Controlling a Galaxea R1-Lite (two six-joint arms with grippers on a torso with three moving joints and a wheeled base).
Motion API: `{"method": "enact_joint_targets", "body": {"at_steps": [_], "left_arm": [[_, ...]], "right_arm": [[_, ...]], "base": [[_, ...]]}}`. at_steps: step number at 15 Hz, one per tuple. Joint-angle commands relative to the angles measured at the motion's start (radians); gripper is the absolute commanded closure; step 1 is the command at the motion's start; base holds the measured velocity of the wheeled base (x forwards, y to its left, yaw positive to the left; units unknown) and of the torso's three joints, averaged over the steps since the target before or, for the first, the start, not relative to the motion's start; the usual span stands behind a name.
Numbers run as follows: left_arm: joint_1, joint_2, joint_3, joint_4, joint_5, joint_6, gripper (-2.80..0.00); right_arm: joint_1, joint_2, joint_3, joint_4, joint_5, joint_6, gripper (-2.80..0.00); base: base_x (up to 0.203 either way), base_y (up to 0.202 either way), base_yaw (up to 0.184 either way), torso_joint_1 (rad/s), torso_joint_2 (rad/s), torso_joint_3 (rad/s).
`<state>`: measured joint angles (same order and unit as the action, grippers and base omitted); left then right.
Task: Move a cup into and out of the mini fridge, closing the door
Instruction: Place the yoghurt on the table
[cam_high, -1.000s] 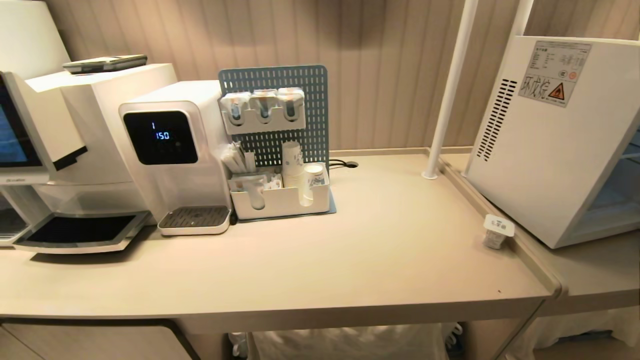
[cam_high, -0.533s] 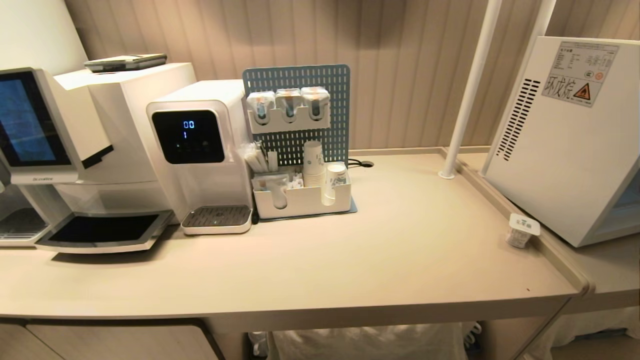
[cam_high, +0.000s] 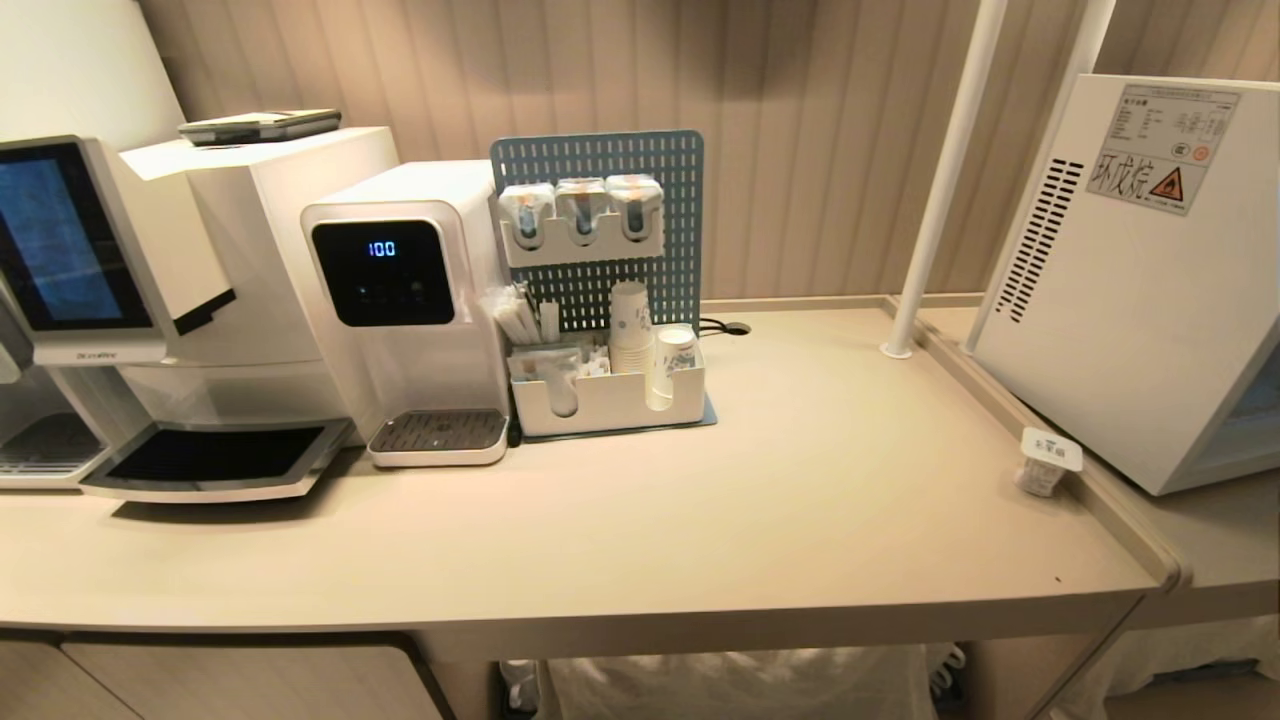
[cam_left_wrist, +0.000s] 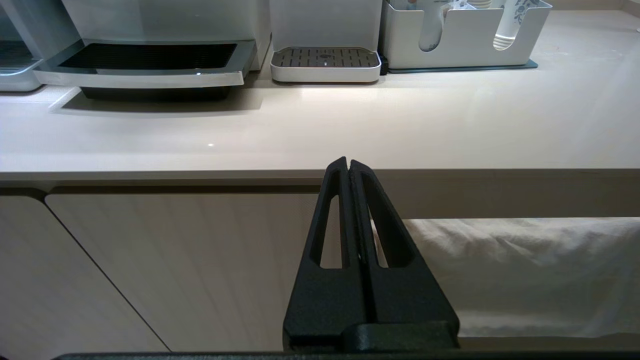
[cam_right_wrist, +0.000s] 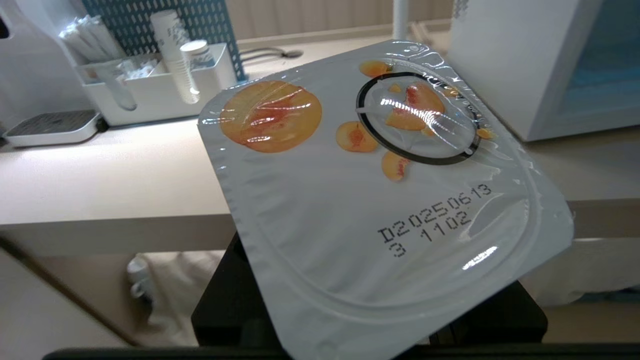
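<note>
A cup (cam_right_wrist: 380, 200) with a silver foil lid printed with peach slices fills the right wrist view, tilted. It sits in my right gripper, whose dark body (cam_right_wrist: 225, 305) shows under it; the fingers are hidden. It hangs in front of the counter's front edge. A second small white cup (cam_high: 1045, 465) stands at the counter's right edge. Beside that one is the white mini fridge (cam_high: 1130, 300) with vent slots and a warning sticker. Its door (cam_right_wrist: 600, 65) shows as a blue-tinted glass front. My left gripper (cam_left_wrist: 348, 162) is shut and empty, low before the cabinet.
A coffee machine (cam_high: 150, 300), a water dispenser (cam_high: 400, 300) with its drip tray, and a blue pegboard organiser (cam_high: 600, 380) holding paper cups line the back left. A white pole (cam_high: 940, 180) rises by the raised counter lip (cam_high: 1100, 500). White cloth (cam_left_wrist: 515, 270) hangs under the counter.
The whole head picture has slid to the right, so the camera moved, mostly in the first half second. Nothing on the counter has shifted. The dispenser's display digits changed.
</note>
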<state>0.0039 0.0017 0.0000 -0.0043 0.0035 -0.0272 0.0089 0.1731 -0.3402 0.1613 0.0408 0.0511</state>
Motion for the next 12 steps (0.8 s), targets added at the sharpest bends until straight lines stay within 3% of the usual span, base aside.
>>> {"method": "enact_joint_targets", "body": {"at_steps": [1,4,6,10,12], "left_arm": [[0.001,0.000,0.002,0.000,0.000,0.000,0.00],[0.001,0.000,0.002,0.000,0.001,0.000,0.00],[0.001,0.000,0.002,0.000,0.001,0.000,0.00],[0.001,0.000,0.002,0.000,0.001,-0.002,0.00],[0.001,0.000,0.002,0.000,0.001,-0.002,0.00]], "right_arm": [[0.006,0.304,-0.137,0.036,0.017,0.027,0.00],[0.012,0.593,-0.174,0.005,0.058,0.012,0.00],[0.015,0.744,-0.128,-0.124,0.083,-0.011,0.00],[0.016,1.135,-0.070,-0.581,0.090,-0.010,0.00],[0.018,1.358,-0.059,-0.839,0.049,0.006,0.00]], "base": [[0.000,0.000,0.000,0.000,0.00,0.000],[0.000,0.000,0.000,0.000,0.00,0.000],[0.000,0.000,0.000,0.000,0.00,0.000],[0.000,0.000,0.000,0.000,0.00,0.000],[0.000,0.000,0.000,0.000,0.00,0.000]]}}
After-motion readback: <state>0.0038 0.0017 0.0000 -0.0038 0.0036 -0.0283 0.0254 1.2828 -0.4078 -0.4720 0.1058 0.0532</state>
